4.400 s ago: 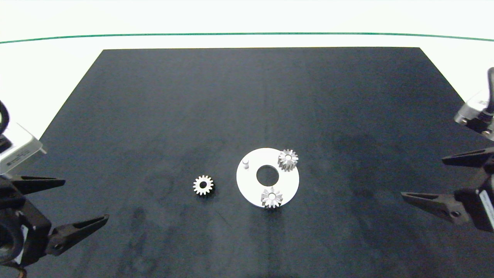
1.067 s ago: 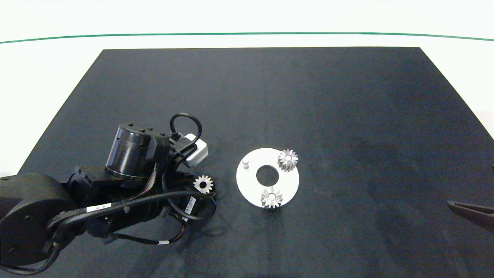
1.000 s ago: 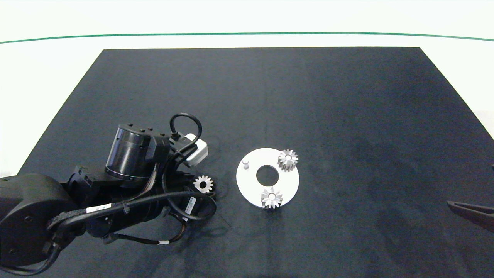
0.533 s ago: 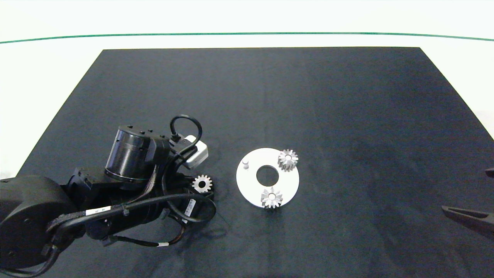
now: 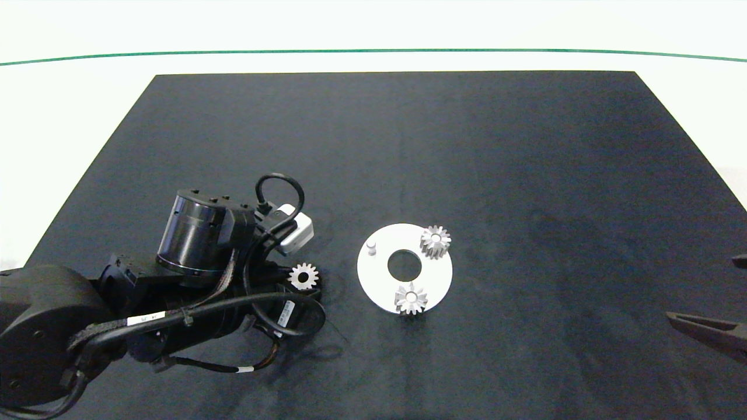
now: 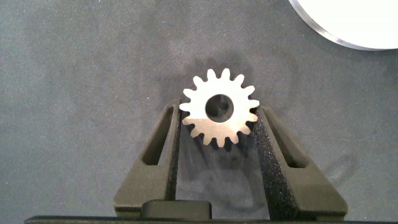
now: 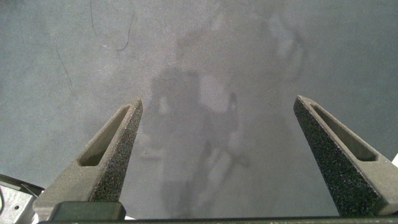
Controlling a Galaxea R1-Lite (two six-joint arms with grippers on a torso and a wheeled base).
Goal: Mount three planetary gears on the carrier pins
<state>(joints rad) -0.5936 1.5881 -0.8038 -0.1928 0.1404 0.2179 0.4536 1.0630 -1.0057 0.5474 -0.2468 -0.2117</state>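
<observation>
- Now clamped: left gripper (image 6: 219, 134), fingers (image 6: 166, 134) pressed against both flanks of the third planetary gear (image 6: 219, 111), teeth caught between the pads, bore facing the wrist camera.
- Seen from overhead at lower left of centre: same gear (image 5: 303, 275) at the tip of the left arm, just left of the white disc (image 5: 432, 277), still resting on the black mat (image 5: 373, 146).
- Already seated: two planetary gears on their pins, one at the disc's upper right (image 5: 435, 241), one at its lower edge (image 5: 411, 298).
- Left bare: one carrier pin (image 5: 372, 248) at the disc's upper left, nearest the held gear.
- Step in hand, by judgement: last gear gripped but not yet lifted, transfer to the free pin to come.
- Next move calls for: carry rightward and slightly up the frame, bore centred over the pin, gear kept level, straight lowering, then release.
- Parked at the far right edge, low in the frame: right gripper (image 7: 233, 158), fingers spread wide, nothing held.
</observation>
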